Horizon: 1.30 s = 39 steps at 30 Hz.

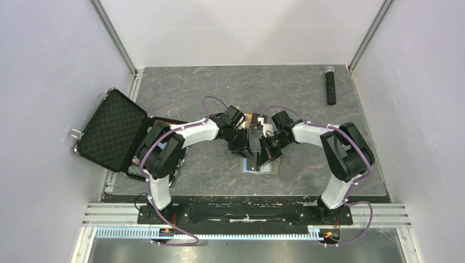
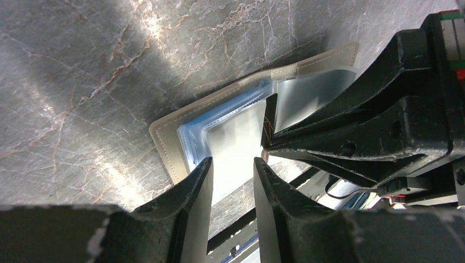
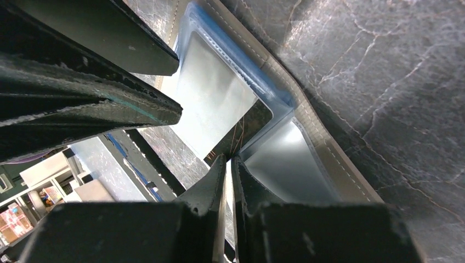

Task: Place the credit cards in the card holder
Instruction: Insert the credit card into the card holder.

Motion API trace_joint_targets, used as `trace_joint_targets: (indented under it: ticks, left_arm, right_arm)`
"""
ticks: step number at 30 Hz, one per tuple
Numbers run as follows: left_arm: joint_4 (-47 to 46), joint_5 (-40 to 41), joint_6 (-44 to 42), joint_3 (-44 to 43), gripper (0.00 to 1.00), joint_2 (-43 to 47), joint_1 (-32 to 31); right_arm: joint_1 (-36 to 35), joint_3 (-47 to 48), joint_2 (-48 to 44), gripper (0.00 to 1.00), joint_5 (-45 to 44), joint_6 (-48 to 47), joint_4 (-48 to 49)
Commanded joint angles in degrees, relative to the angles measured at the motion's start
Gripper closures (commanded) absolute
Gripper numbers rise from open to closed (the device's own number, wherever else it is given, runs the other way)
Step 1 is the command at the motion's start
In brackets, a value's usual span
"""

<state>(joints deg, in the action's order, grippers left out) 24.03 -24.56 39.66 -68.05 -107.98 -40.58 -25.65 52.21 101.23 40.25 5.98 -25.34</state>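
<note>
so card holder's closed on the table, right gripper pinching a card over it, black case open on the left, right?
No: the card holder lies open, its clear sleeves showing in the left wrist view. Otherwise yes: the right gripper pinches a credit card over it, black case open on the left.

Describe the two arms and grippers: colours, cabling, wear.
Both the left arm and right arm have white link tubes, chunky black joint housings and black bases. A purple cable runs along each. The left gripper and right gripper have black tapered fingers, edges scuffed pale.
</note>
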Motion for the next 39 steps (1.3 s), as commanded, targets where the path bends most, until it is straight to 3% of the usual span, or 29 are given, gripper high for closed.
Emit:
trace_joint_targets:
  ticks: [1, 9, 17, 24, 29, 33, 39]
  left_arm:
    - [-1.5, -1.7, -0.1, -2.2, 0.61, -0.5, -0.5]
    - [4.2, 7.0, -2.0, -2.5, 0.51, 2.8, -0.4]
    - [0.5, 1.9, -0.8, -1.9, 0.56, 0.8, -0.6]
    - [2.4, 2.7, -2.0, -4.0, 0.62, 0.8, -1.2]
    - [7.7, 8.0, -4.0, -5.9, 0.53, 1.1, -1.8]
    - [10.3, 12.8, -4.9, -6.5, 0.49, 3.2, -1.9]
    - [8.7, 11.3, -4.3, -6.2, 0.57, 3.7, -1.9]
  right_arm:
    - [-0.1, -0.6, 0.2, 0.93, 2.0, 0.9, 2.9]
    - [-0.1, -0.7, 0.5, 0.83, 0.8, 1.5, 3.0]
    - [-0.1, -0.6, 1.3, 0.73, 0.7, 1.6, 3.4]
    - [-0.1, -1.3, 2.0, 0.76, 2.3, 2.4, 5.4]
    - [-0.1, -1.4, 1.9, 0.85, 2.9, 2.5, 5.8]
    - [-0.1, -1.4, 1.9, 0.86, 2.8, 2.6, 5.9]
    - [-0.1, -1.7, 2.1, 0.86, 2.9, 2.6, 5.9]
